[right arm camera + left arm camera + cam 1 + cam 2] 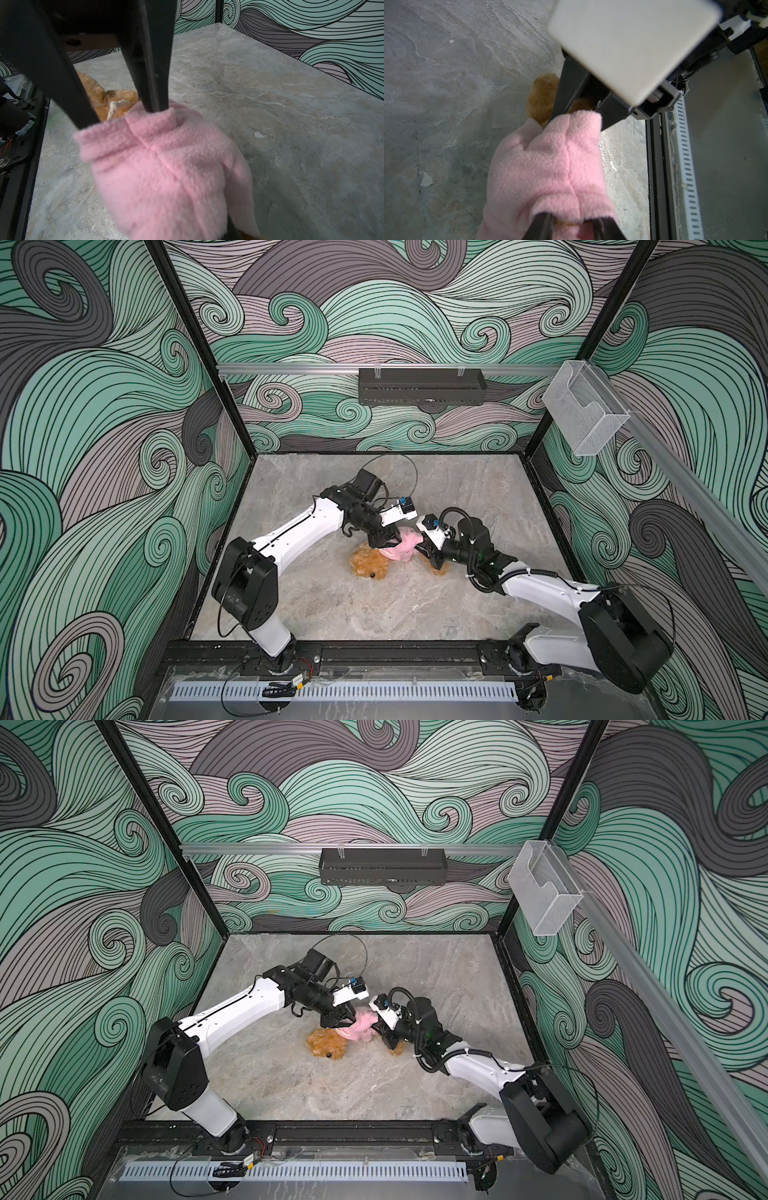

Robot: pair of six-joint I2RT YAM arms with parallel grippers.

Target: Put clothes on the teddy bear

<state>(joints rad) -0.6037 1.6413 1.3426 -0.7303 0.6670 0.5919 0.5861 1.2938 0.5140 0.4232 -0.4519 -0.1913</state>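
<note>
Top views | grey stone tabletop (374, 610); wave-patterned walls (104, 414); teddy bear (368, 565) lying

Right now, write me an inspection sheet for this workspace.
Surface: grey stone-look table, a few pale chips.
Job's things: teddy bear lying down, pink garment around its middle, head and legs out.
Clutter: nothing seen.
Claws: left claw and right claw, jaws apart, tips inside opposite garment openings.
Cables: hose along right arm, thin loop above left wrist, both off the bear.
Surroundings: wave-patterned walls, black tray, clear holder.
</note>
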